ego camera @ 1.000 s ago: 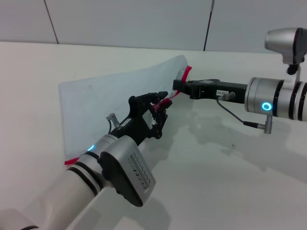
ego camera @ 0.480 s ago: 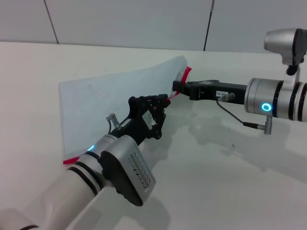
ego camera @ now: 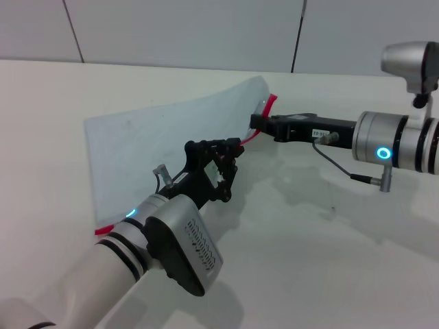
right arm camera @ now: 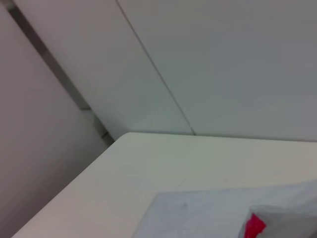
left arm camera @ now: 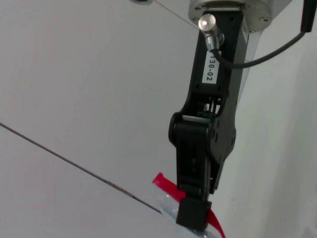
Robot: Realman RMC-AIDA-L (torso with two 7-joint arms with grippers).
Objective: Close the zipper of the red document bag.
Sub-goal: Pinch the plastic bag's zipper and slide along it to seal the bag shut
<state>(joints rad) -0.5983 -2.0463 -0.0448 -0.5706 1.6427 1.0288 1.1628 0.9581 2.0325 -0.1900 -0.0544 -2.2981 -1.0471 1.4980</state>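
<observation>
The red document bag (ego camera: 158, 144) is a translucent pale pouch, its far end lifted off the white table. Its red zipper (ego camera: 103, 229) runs along the near long edge. My left gripper (ego camera: 232, 145) sits partway along that edge, shut on the zipper strip; the slider itself is hidden by the fingers. My right gripper (ego camera: 255, 123) is shut on the bag's raised far corner. In the left wrist view, the right gripper (left arm camera: 194, 220) clamps the red edge (left arm camera: 163, 182). The right wrist view shows the bag (right arm camera: 208, 213) and a bit of the red trim (right arm camera: 255, 225).
The white table (ego camera: 329, 260) extends in front of and to the right of the bag. A grey panelled wall (ego camera: 178, 31) stands behind the table's far edge. A cable (ego camera: 336, 164) hangs under the right forearm.
The slack red strip between the two grippers has lengthened slightly. The left gripper has dipped slightly, and the right gripper has edged a little to the right.
</observation>
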